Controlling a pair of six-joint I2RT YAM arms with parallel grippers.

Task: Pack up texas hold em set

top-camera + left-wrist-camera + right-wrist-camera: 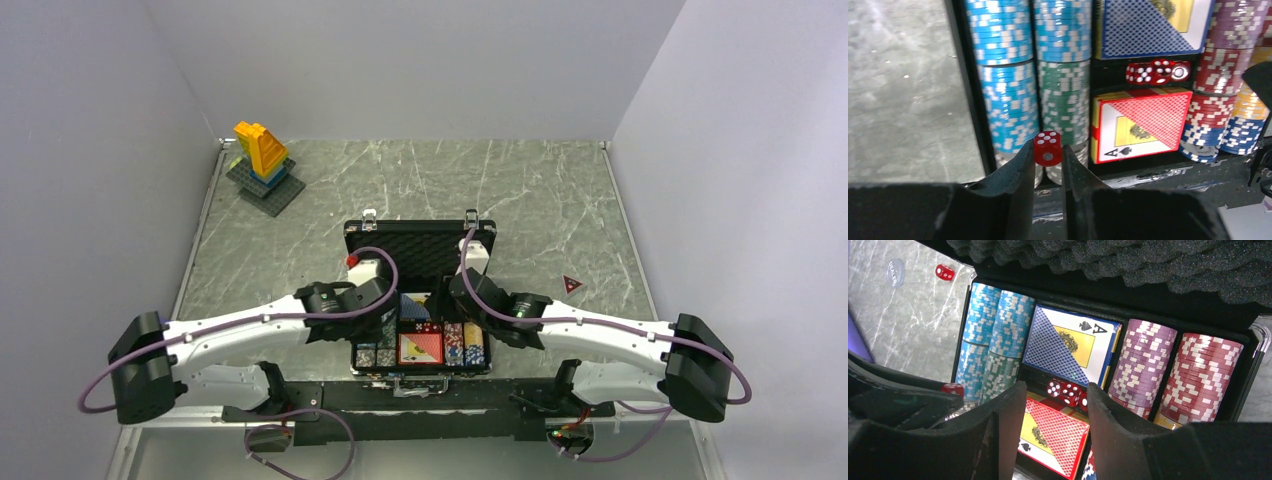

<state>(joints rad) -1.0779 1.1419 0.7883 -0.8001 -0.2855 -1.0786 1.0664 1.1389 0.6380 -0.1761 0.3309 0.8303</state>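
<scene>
Left gripper point(1048, 159): your jaws are closed on a small red die point(1047, 148), pinched right at the fingertips. The die hangs at the near end of the green chip row point(1064, 95), just beside the blue chip row point(1004, 80). Whether it touches the chips you cannot tell.

Right gripper point(1053, 407): your jaws stand apart with nothing between them. Through the gap you look down on the slotted dice point(1064, 391) in the centre compartment, between the blue card deck point(1068, 342) and the red card deck point(1053, 435). The purple chip row point(1145, 365) and the red chip row point(1205, 375) lie to the right of the decks.

The black case point(964, 100) lies open on the table between your two arms, with its foam-lined lid point(1148, 265) up at the far side.

Outside the case, on the marbled tabletop point(540, 190) to its left, a loose red die point(944, 272) lies near a clear dealer button point(896, 266). The toy brick tower point(262, 155) stands well apart, in the far left corner.
</scene>
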